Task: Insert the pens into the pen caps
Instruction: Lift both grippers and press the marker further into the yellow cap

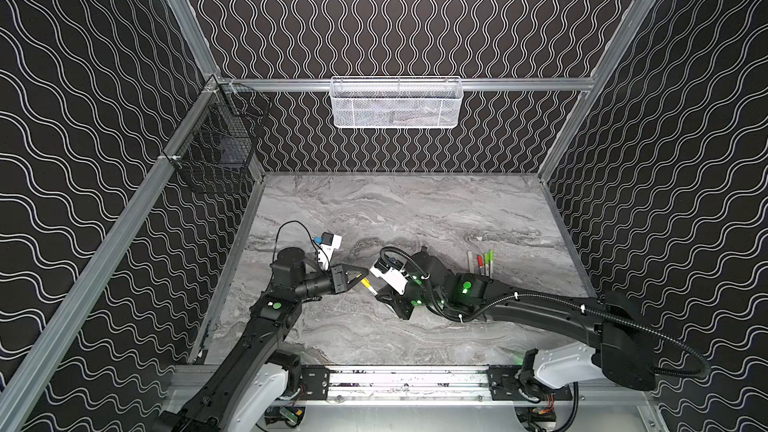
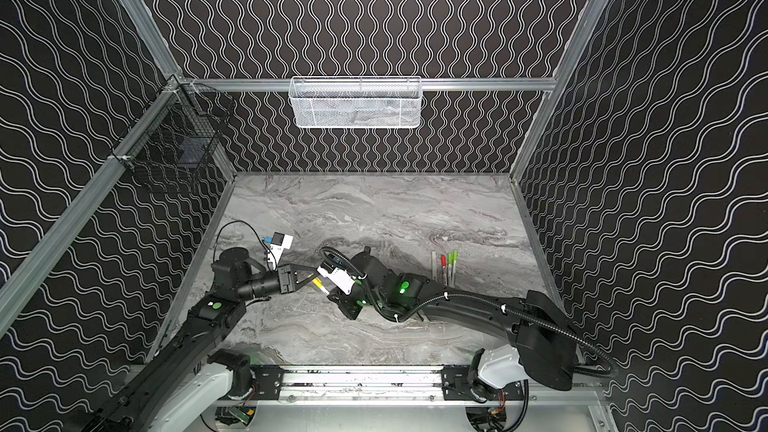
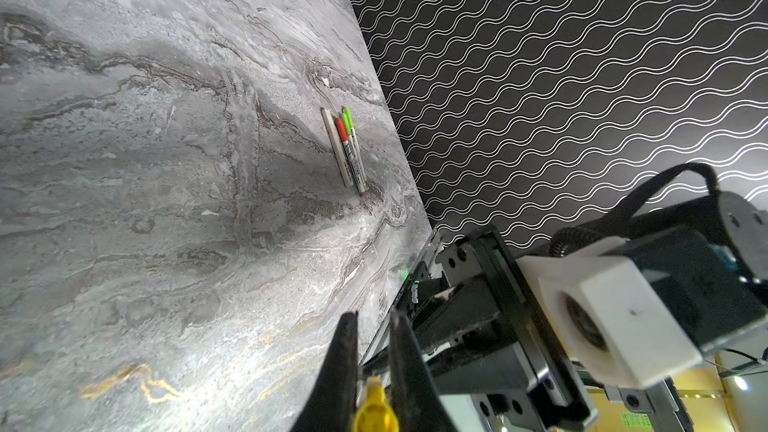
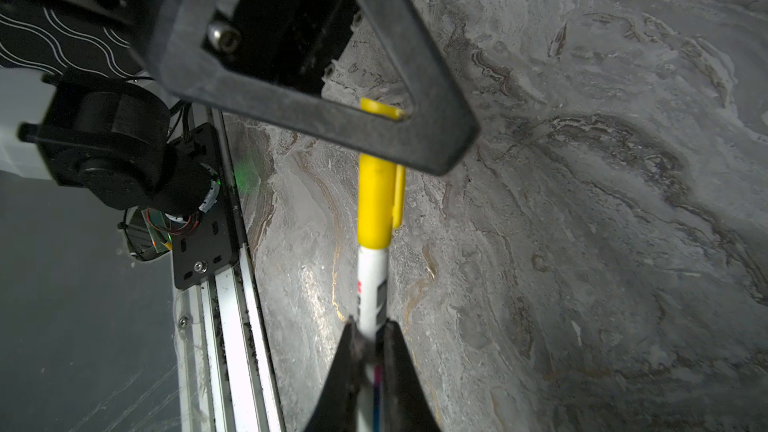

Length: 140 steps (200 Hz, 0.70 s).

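The marble table [image 1: 415, 209] is mostly bare, and the two arms meet over its near-left part. The left gripper [image 3: 374, 320] is pinched onto the yellow cap [image 4: 375, 209] near its closed end. The right gripper [image 4: 368, 326] is pinched onto the white barrel of the last pen [image 4: 372, 280]. Toward the right of the table four capped pens [image 1: 482, 264] lie side by side in a tight row, one with a pale cap, one red and two green.

In the right wrist view the barrel runs straight into the cap's mouth, so the pair is joined and held between the grippers. How deeply it is seated cannot be told. The likeliest fault is a half-seated cap: if either gripper lets go before it is pushed home, the cap may drop off. Pushing off-axis could also make the thin barrel slide or swivel in its narrow pinch and jam the cap crooked.
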Each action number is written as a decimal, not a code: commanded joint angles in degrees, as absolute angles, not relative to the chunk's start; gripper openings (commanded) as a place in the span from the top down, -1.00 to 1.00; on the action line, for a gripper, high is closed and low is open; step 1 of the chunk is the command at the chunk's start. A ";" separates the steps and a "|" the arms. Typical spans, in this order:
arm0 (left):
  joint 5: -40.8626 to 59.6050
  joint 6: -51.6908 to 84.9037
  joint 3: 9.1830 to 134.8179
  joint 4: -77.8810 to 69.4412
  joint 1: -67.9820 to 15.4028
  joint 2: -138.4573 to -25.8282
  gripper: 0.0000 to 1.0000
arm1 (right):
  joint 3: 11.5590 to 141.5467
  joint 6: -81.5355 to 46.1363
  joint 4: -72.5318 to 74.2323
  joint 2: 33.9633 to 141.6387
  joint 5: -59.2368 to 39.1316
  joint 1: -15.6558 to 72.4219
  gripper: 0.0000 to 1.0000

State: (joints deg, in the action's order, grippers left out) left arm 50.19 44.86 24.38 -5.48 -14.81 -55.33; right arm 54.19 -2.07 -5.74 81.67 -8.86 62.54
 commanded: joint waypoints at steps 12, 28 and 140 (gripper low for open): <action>52.65 45.71 24.63 -8.30 -16.01 -55.41 0.77 | 56.41 -1.49 0.35 82.57 -8.15 62.16 0.81; 52.49 45.38 24.89 -7.90 -16.51 -55.39 0.71 | 56.76 -1.80 1.13 83.20 -9.08 61.90 0.81; 53.23 48.51 27.04 -15.72 -16.88 -47.96 -0.97 | 58.27 -9.74 0.72 78.64 -16.39 58.98 0.81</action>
